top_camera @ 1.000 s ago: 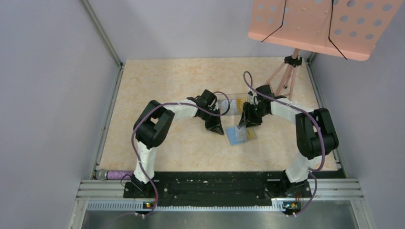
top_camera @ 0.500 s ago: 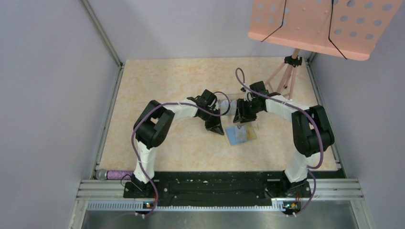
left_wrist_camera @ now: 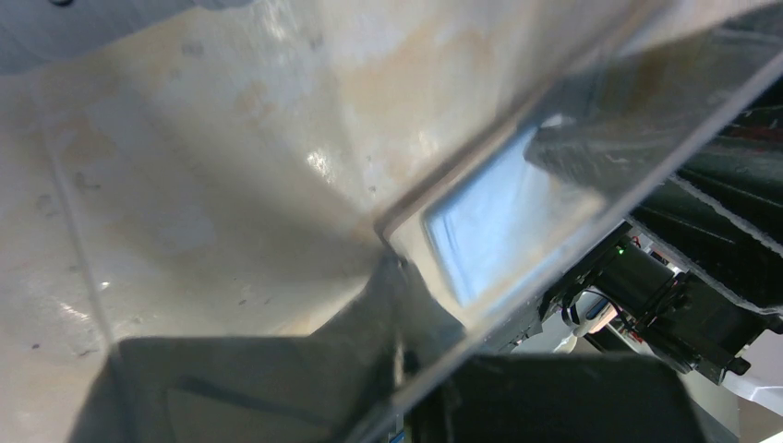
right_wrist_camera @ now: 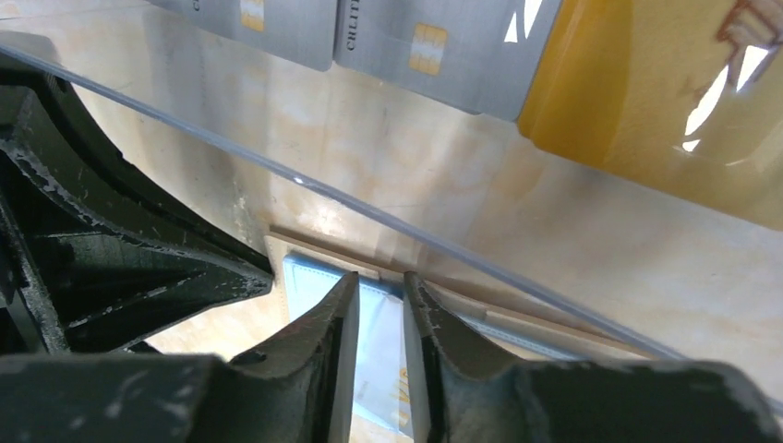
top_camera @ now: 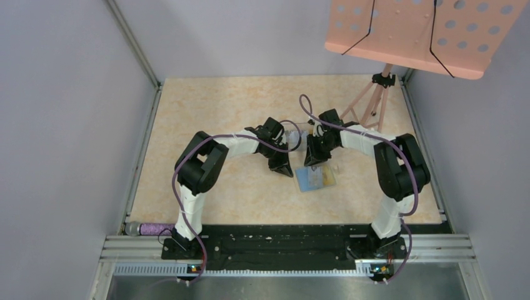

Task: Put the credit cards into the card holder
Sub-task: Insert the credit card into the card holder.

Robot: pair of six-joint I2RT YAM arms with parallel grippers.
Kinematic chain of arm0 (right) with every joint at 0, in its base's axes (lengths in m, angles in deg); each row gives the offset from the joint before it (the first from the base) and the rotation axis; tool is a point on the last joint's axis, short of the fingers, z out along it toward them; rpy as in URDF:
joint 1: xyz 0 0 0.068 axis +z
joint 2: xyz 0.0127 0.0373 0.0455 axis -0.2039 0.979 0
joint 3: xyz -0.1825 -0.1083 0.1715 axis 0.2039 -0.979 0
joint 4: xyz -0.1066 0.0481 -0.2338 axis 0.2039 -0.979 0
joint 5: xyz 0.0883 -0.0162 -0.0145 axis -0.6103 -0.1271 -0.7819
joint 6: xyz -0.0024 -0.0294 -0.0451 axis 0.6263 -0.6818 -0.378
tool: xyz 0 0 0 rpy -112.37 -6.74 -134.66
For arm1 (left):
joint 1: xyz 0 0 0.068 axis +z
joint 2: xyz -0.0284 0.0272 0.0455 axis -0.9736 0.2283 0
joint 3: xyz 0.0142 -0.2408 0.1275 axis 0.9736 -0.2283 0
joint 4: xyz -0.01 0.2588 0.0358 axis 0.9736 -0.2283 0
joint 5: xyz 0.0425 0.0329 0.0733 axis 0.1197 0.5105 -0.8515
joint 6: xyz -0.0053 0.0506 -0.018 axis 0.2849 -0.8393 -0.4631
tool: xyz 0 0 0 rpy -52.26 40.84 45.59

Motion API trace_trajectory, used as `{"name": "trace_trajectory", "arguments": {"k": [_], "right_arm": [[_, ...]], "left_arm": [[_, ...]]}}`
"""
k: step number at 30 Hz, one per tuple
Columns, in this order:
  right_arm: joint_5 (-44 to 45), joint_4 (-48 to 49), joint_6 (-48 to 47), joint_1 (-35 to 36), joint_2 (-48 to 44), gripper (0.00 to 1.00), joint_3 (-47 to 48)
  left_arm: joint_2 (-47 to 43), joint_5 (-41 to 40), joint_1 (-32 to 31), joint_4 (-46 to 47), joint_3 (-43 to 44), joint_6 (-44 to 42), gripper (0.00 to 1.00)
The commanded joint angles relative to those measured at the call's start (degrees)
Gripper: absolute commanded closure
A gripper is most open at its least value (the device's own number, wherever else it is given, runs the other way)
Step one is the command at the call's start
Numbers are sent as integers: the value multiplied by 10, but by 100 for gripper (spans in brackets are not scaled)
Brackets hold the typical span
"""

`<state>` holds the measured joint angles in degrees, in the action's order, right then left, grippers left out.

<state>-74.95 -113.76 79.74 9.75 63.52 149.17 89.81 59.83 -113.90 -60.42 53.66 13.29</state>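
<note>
The card holder (top_camera: 315, 178) lies open on the table, its blue-grey lining up and a card with yellow print in it. Its lining (right_wrist_camera: 309, 281) shows just beyond my right gripper (right_wrist_camera: 380, 281). That gripper (top_camera: 310, 159) hovers between the holder and a clear tray (top_camera: 300, 132), open only by a narrow empty gap. In the tray lie two silvery-grey credit cards (right_wrist_camera: 434, 46) and a yellow-orange one (right_wrist_camera: 646, 101). My left gripper (top_camera: 286, 170) is shut, its tip (left_wrist_camera: 399, 277) at the holder's back-left corner.
The clear tray's rim (right_wrist_camera: 305, 180) crosses the right wrist view close to the fingers. A pink perforated board (top_camera: 419, 31) on a tripod (top_camera: 375, 100) stands at the back right. A purple-handled object (top_camera: 147, 228) lies at the front left. Grey walls close in on both sides.
My right gripper has moved from over the card holder back and left toward the clear tray, and its jaws have narrowed. The left arm has stayed still.
</note>
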Motion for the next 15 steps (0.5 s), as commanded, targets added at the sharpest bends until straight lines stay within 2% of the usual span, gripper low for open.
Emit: {"name": "trace_trajectory", "arguments": {"k": [1,9,12,15], "right_arm": [[-18,-9,-5,17,-1,80,4],[-22,-22,-6,26,-17,86,6],[-18,-28,-7,27,-28,81,19],[3,-38,-6,27,-42,71,33]], "left_arm": [[10,-5,-3,-3,15,-10,100],[9,-5,-3,-3,17,-9,100],[6,-8,-3,-3,16,-9,100],[5,-9,-3,-3,16,-9,100]]}}
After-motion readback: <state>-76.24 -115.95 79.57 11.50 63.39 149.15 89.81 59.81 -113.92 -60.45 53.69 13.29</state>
